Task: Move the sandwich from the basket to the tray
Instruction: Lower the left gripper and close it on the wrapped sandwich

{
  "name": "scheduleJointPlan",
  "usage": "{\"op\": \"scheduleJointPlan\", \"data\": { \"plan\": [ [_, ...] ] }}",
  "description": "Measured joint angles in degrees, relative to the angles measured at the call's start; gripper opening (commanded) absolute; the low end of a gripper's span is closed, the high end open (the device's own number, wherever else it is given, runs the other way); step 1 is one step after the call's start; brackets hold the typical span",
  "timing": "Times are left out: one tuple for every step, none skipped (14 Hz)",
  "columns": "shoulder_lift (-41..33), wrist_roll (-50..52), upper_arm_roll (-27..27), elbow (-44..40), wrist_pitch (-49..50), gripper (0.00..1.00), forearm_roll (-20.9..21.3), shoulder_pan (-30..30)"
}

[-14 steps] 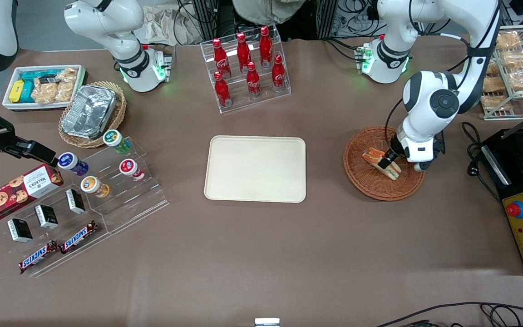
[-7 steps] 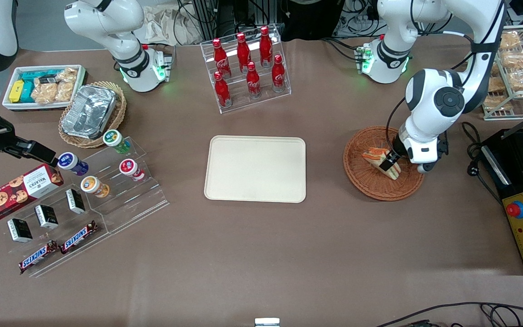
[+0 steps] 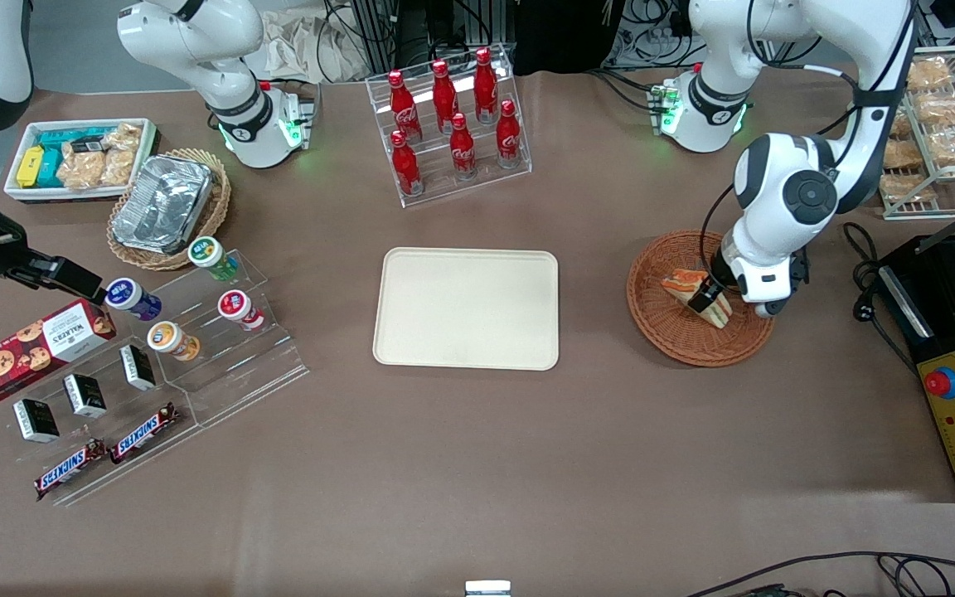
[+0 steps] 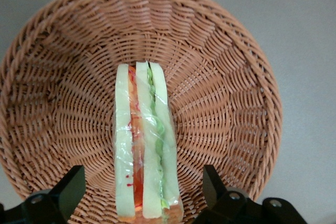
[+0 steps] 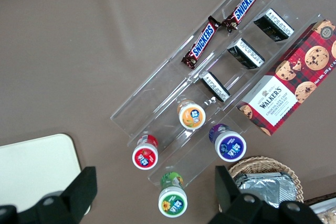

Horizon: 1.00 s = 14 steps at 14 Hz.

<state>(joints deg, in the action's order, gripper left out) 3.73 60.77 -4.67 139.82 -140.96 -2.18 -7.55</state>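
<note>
At right of centre in the front view, the gripper [image 3: 705, 296] hangs well above the basket [image 3: 660, 319] with jaws apart over the sandwich [image 3: 685, 283], not yet clamped, so lifting and carrying to the bare tray [image 3: 466, 308] remain.

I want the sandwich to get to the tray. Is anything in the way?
Nothing visible is. The open gripper hovers above the sandwich in the basket, and only bare table lies between basket and tray.
</note>
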Motion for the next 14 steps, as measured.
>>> {"op": "scheduleJointPlan", "data": {
  "plan": [
    [0.5, 0.3, 0.0, 0.1, -0.2, 0.99, 0.0, -0.2],
    [0.9, 0.6, 0.0, 0.1, -0.5, 0.92, 0.0, -0.4],
    [1.2, 0.8, 0.0, 0.1, -0.7, 0.85, 0.0, -0.4],
    [1.5, 1.2, 0.0, 0.1, -1.0, 0.75, 0.0, -0.5],
    [1.7, 1.7, 0.0, 0.1, -1.2, 0.67, 0.0, -0.8],
    [1.8, 2.3, 0.0, 0.1, -1.4, 0.54, 0.0, -1.0],
    [1.9, 2.9, 0.0, 0.1, -1.5, 0.40, 0.0, -1.2],
    [1.9, 3.2, 0.0, 0.1, -1.5, 0.27, 0.0, -1.3],
    [1.9, 3.2, 0.0, 0.1, -1.6, 0.14, 0.0, -1.3],
    [1.9, 3.3, 0.0, 0.1, -1.7, 0.03, 0.0, -1.3],
    [1.8, 3.3, 0.0, 0.0, -1.7, 0.00, 0.0, -1.3],
    [1.6, 3.3, 0.0, -0.2, -1.7, 0.00, 0.0, -1.3],
    [1.3, 3.3, 0.0, -0.4, -1.3, 0.00, 0.0, -1.3],
    [0.5, 3.2, 0.0, -1.0, 0.3, 0.00, 0.2, -1.3]
  ]
}}
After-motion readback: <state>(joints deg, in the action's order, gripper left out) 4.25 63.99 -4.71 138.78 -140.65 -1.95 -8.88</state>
